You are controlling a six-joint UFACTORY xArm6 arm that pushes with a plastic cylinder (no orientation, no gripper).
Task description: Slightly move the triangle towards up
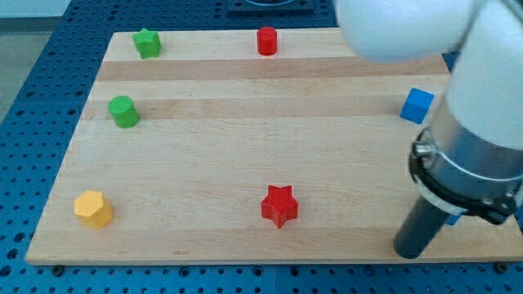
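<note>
No triangle can be made out as such. A small sliver of a blue block shows at the view's lower right, mostly hidden behind my arm; its shape cannot be told. My tip rests on the board near its bottom edge, just left of and below that sliver. The red star lies well to the tip's left.
A wooden board holds a blue cube at the right, a red cylinder and green star at the top, a green cylinder at the left, a yellow hexagon at the lower left. My bulky arm covers the right side.
</note>
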